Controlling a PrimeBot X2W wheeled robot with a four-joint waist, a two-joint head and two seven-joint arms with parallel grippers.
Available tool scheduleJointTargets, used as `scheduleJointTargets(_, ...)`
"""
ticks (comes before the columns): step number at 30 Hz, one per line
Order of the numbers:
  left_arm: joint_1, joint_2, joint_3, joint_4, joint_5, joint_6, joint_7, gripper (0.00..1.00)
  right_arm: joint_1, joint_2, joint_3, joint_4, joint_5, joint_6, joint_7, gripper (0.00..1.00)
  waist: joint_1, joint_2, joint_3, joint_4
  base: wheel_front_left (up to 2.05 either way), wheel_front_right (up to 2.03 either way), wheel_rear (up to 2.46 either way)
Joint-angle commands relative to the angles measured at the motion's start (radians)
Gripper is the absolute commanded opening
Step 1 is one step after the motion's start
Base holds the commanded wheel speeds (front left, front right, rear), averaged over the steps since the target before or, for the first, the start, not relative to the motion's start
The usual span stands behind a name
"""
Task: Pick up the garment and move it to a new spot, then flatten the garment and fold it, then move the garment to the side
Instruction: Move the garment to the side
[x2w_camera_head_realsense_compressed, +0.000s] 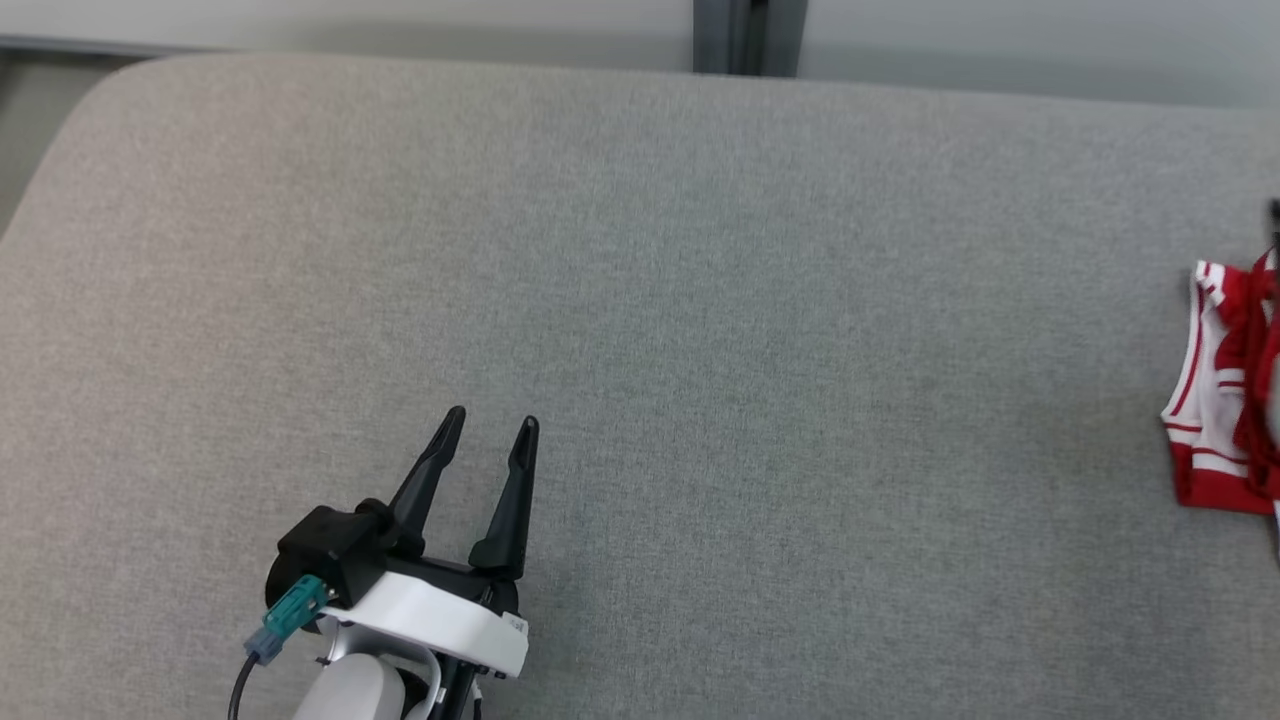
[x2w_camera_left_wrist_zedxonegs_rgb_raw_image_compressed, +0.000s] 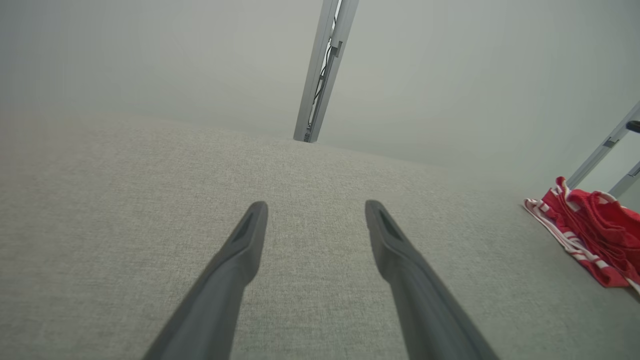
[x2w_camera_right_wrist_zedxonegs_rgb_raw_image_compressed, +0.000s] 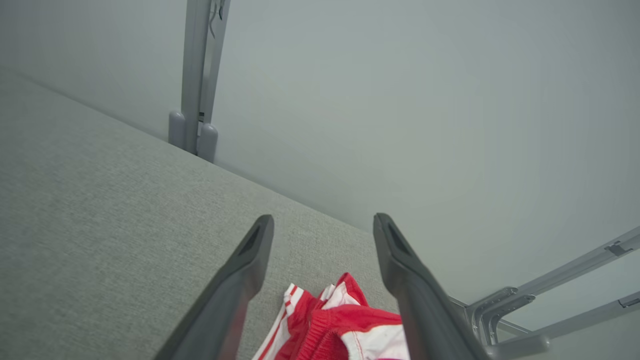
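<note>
You see a matt, coarse-woven grey cloth surface (x2w_camera_head_realsense_compressed: 700, 300), a soft red-and-white cloth garment (x2w_camera_head_realsense_compressed: 1215, 400), and smooth matt dark plastic fingers (x2w_camera_left_wrist_zedxonegs_rgb_raw_image_compressed: 240, 260).

The left gripper (x2w_camera_head_realsense_compressed: 492, 420) points forward, dark fingers spread and empty. The right gripper (x2w_camera_right_wrist_zedxonegs_rgb_raw_image_compressed: 322, 220) has its jaws wide apart, gripping nothing.

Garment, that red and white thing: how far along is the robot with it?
The garment lies at the right edge of the grey surface in a compact, somewhat rumpled bundle, so moving it aside looks done; how neat the fold is I cannot tell. Nothing is in hand: the right gripper hangs open above it, the left gripper open over bare surface. Little seems left.
</note>
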Motion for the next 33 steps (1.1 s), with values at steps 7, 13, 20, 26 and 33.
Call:
scheduleJointTargets(7,0.04,0.005,0.043,-0.035,0.049,0.015,-0.002,1.0,0.021,0.151,0.1,0.016,0.044,-0.001,-0.274,1.0,0.0,-0.0001,-0.145,-0.027,0.0,0.0,0.0)
scheduleJointTargets(13,0.073,0.005,0.082,-0.084,0.058,0.04,-0.002,1.0,0.107,0.299,0.103,0.062,0.031,-0.001,-0.453,1.0,0.0,-0.0001,-0.204,-0.047,0.0,0.0,0.0)
scheduleJointTargets(20,0.133,0.005,0.107,-0.126,0.054,0.054,-0.002,1.0,0.244,0.399,0.073,0.117,-0.008,-0.001,-0.589,1.0,0.0,-0.0001,-0.246,-0.061,0.0,0.0,0.0)
scheduleJointTargets(26,0.172,0.004,0.121,-0.131,0.046,0.066,-0.002,1.0,0.349,0.406,0.062,0.142,0.047,-0.001,-0.619,1.0,0.0,-0.0001,-0.271,-0.062,0.0,0.0,0.0)
scheduleJointTargets(33,0.191,0.004,0.153,-0.169,0.07,0.108,-0.002,1.0,0.415,0.407,0.069,0.07,0.055,0.0,-0.62,1.0,0.0,-0.0001,-0.272,-0.066,0.0,0.0,0.0)
